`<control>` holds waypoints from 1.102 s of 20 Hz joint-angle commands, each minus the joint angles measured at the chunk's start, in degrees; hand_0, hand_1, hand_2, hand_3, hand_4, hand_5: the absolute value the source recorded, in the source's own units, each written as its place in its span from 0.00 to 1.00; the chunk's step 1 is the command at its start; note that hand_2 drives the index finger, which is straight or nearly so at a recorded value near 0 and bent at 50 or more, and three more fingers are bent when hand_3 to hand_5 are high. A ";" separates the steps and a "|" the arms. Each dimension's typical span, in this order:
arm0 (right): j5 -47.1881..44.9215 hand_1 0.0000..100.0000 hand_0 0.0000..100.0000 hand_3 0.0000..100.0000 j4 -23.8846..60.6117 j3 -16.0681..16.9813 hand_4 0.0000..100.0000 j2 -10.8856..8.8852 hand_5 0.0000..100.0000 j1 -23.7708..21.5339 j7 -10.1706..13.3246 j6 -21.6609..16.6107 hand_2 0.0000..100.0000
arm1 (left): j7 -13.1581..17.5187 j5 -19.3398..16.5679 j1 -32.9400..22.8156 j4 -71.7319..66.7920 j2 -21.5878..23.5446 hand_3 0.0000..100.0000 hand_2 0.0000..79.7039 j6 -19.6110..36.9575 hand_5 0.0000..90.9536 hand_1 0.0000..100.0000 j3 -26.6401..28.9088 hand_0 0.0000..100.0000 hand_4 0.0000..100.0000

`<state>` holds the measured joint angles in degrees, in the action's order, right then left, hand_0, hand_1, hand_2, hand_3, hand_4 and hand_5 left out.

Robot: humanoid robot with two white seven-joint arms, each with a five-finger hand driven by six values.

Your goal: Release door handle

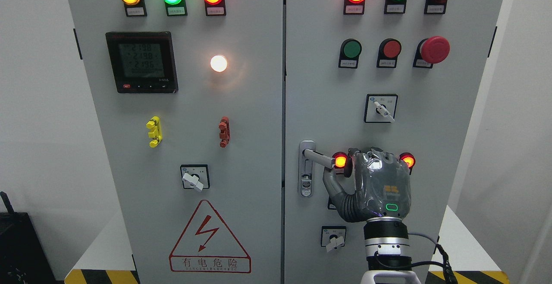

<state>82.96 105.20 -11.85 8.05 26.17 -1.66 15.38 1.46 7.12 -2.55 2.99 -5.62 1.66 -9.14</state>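
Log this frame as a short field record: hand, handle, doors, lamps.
hand in view: right robot hand, back of the hand to the camera, arm entering from the bottom edge right of the middle
hand state: thumb under the silver lever door handle, fingers hidden; grasp cannot be confirmed
handle: on the grey right cabinet door, lever pointing right
doors: grey left cabinet door and right door both look shut
lamps beside hand: two small red indicator lamps lit
left hand: not in view

R hand [376,180] right of door handle [318,158]
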 commanded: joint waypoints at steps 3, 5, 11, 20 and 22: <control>-0.08 0.42 0.50 0.96 3.34 -0.37 0.76 -0.23 0.69 -2.52 -0.01 -0.35 0.73 | 0.03 0.00 0.00 0.00 0.00 0.11 0.06 -0.08 0.00 0.00 0.00 0.00 0.00; -0.08 0.42 0.50 0.95 4.22 -0.45 0.76 -0.23 0.69 -3.31 -0.01 -1.31 0.73 | 0.04 0.00 0.00 0.00 0.00 0.11 0.06 0.01 0.00 0.00 0.00 0.00 0.00; -0.17 0.42 0.50 0.95 7.03 -0.10 0.76 -0.05 0.69 -6.12 1.14 -5.62 0.73 | 0.04 0.00 0.00 0.00 0.00 0.11 0.06 0.01 0.00 0.00 0.00 0.00 0.00; -6.93 0.38 0.51 0.89 10.73 6.21 0.74 -0.41 0.64 -11.75 5.18 -14.74 0.67 | 0.04 0.00 0.00 0.00 0.00 0.11 0.06 -0.08 0.00 0.00 0.00 0.00 0.00; -8.33 0.35 0.51 0.86 10.73 9.29 0.73 -0.14 0.63 -13.33 5.62 -18.87 0.61 | 0.04 0.00 0.00 0.00 0.00 0.11 0.06 -0.08 0.00 0.00 0.00 0.00 0.00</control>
<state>77.98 112.68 -9.73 7.82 16.10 3.12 0.85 1.46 7.12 -2.55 2.99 -5.62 1.61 -9.14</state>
